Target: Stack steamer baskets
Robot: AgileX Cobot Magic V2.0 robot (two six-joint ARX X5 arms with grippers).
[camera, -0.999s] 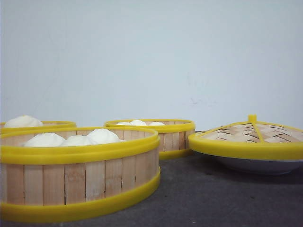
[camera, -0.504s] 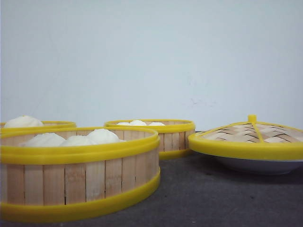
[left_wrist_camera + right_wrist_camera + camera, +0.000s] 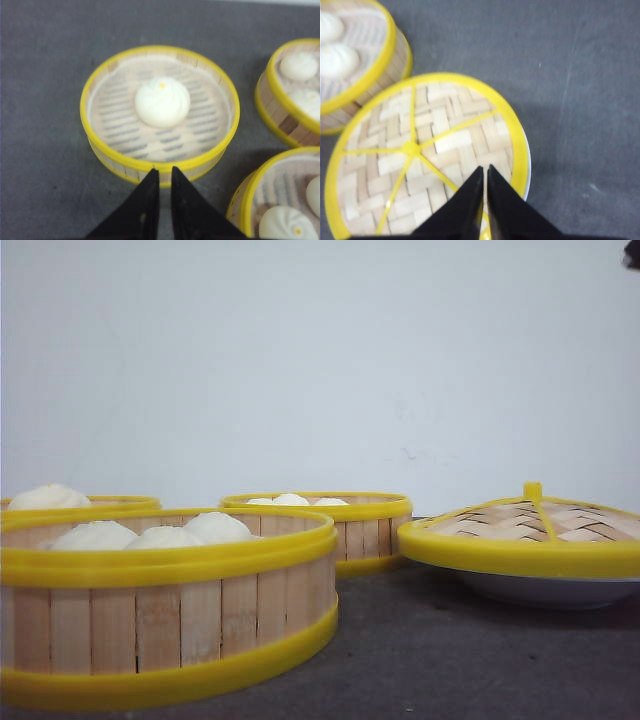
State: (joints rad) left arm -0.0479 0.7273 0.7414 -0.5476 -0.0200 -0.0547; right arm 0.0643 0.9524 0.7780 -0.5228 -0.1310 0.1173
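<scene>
Steamer baskets (image 3: 160,112) sit untouched; left fingers (image 3: 149,192) and right fingers (image 3: 472,192) are nearly closed, holding nothing.

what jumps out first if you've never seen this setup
Bright yellow rims: three slatted steamer baskets holding white buns fill the left and centre of the front view, none stacked yet. At the right a woven domed lid sits on a white plate. From the wrist views, the left gripper hangs above a one-bun basket and the right gripper above the lid, both with fingers nearly closed and empty.
</scene>
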